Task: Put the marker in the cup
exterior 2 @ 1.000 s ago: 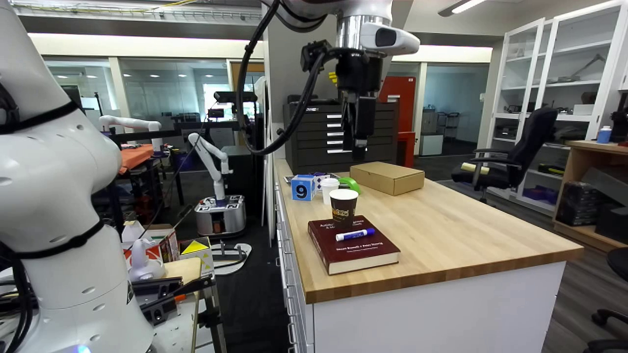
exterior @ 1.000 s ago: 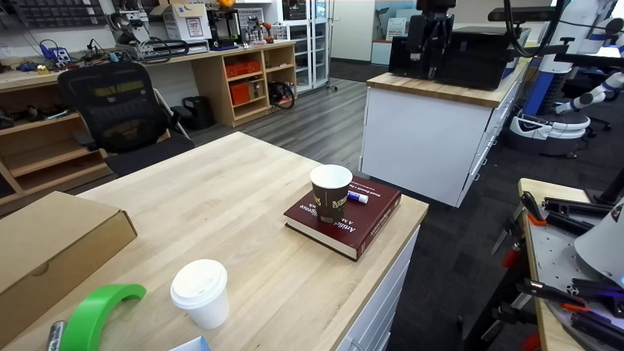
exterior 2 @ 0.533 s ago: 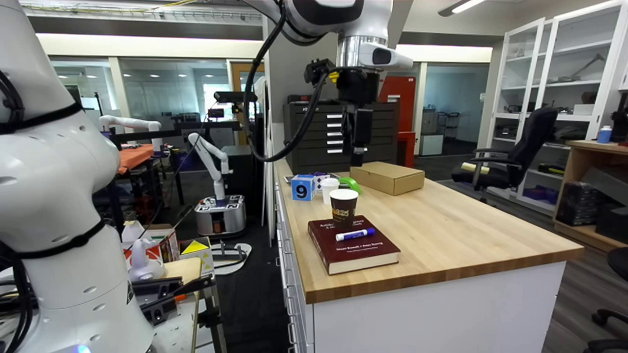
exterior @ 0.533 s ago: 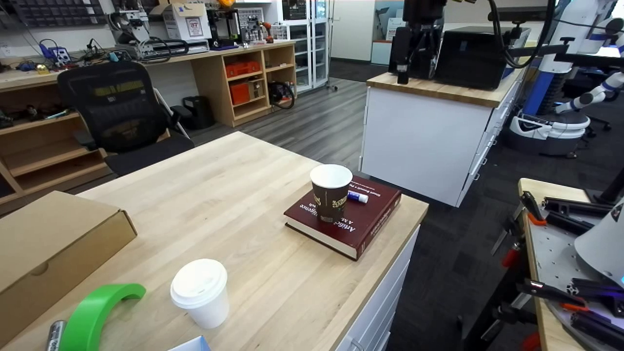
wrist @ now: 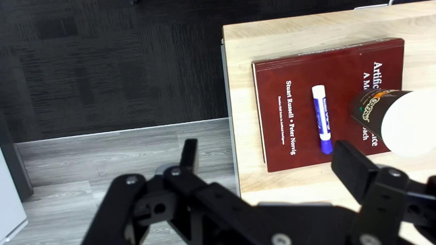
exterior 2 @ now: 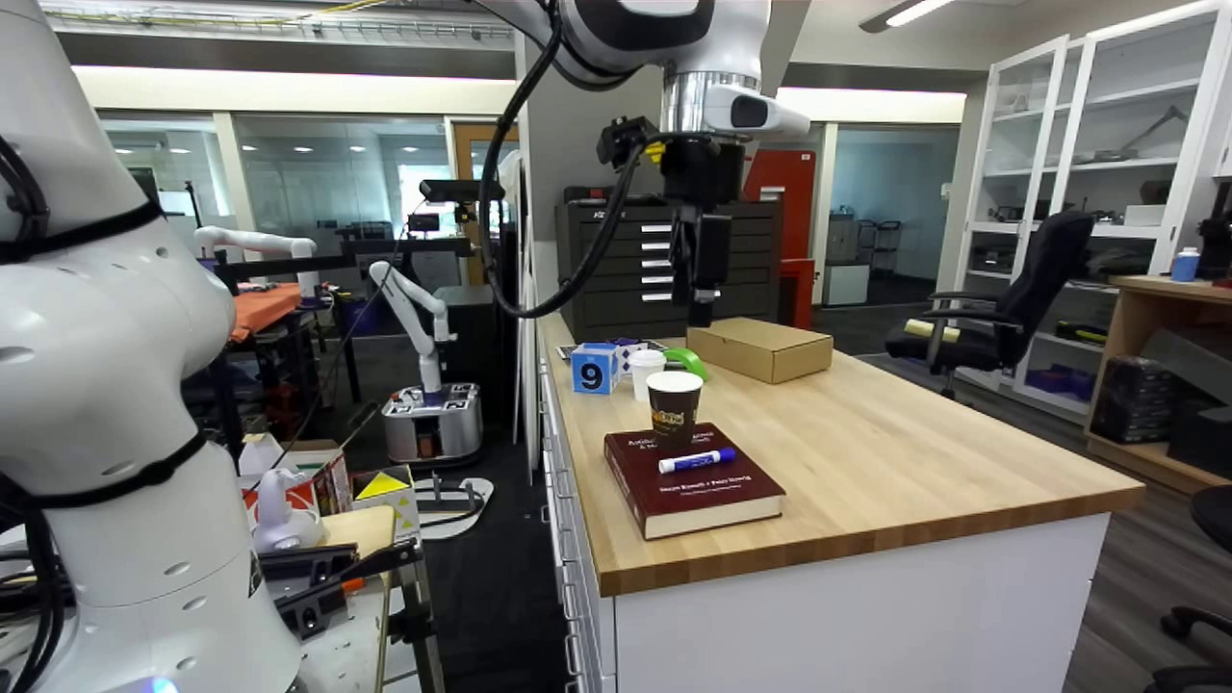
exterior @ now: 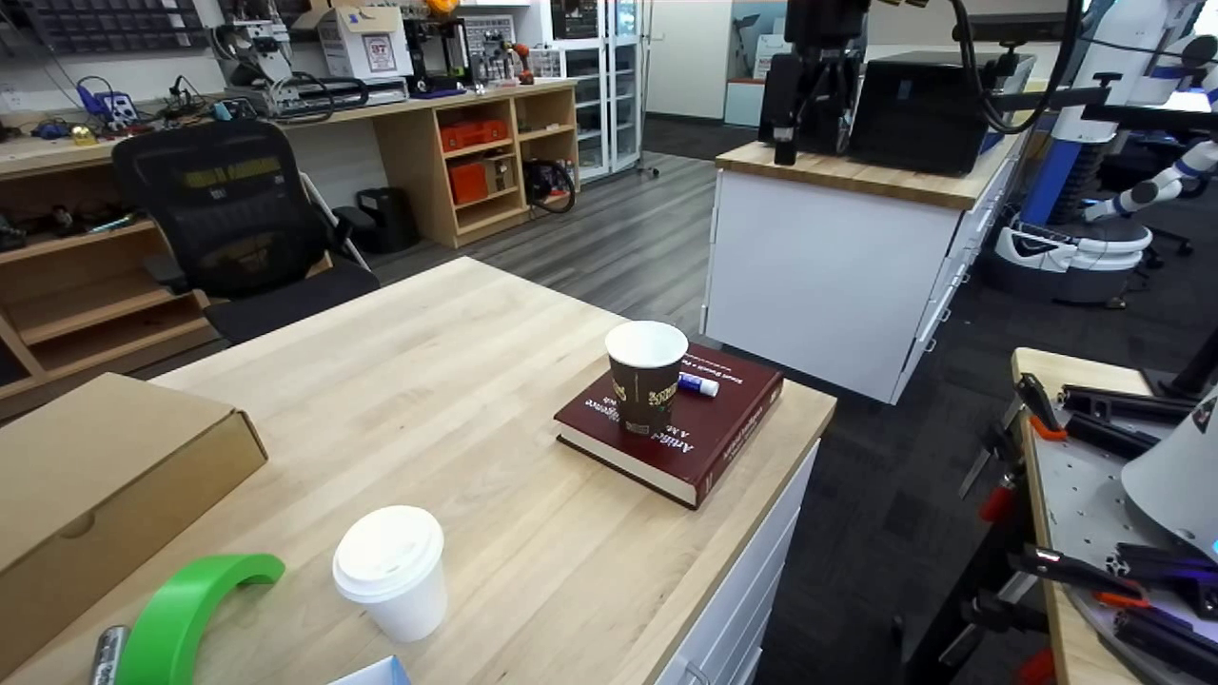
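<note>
The marker, blue and white with a blue cap, lies flat on a maroon book; it shows in both exterior views (exterior: 699, 384) (exterior 2: 697, 461) and in the wrist view (wrist: 322, 115). The cup, dark brown with a white rim, stands upright on the same book beside the marker, in both exterior views (exterior: 645, 395) (exterior 2: 674, 412) and the wrist view (wrist: 371, 107). In an exterior view the cup hides part of the marker. My gripper (wrist: 265, 148) is open and empty. It hangs well above the table, apart from both, in an exterior view (exterior 2: 701, 303).
The maroon book (exterior 2: 712, 496) lies near the corner of the wooden table (exterior 2: 914, 481). A white lidded cup (exterior: 404, 599), a green arch (exterior: 186, 609), a cardboard box (exterior: 124, 457) and a blue number cube (exterior 2: 594, 369) stand farther along the table.
Since one second ago my gripper has lowered somewhat and turned slightly. Over the last half second it has hardly moved. The marker and the cup have not moved.
</note>
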Robot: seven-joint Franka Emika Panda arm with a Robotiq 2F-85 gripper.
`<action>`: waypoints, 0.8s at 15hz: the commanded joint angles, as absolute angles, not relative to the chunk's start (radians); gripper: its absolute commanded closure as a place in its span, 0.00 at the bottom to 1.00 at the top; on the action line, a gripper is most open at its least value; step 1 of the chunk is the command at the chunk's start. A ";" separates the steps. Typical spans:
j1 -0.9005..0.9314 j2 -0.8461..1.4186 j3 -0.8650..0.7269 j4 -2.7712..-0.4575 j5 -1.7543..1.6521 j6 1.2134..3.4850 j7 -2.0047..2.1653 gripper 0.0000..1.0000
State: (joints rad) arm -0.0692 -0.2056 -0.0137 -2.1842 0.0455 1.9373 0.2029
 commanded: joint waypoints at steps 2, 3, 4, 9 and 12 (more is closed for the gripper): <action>-0.061 -0.200 -0.015 -2.197 0.037 1.951 0.195 0.00; -0.058 -0.198 -0.012 -2.204 0.031 1.958 0.190 0.00; -0.056 -0.195 -0.009 -2.210 0.025 1.963 0.187 0.00; -0.040 -0.157 0.005 -2.226 0.018 2.000 0.188 0.00; -0.030 -0.117 0.016 -2.226 0.008 2.045 0.208 0.00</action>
State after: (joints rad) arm -0.0429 -0.1447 0.0082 -2.2151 0.0312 1.9899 0.1799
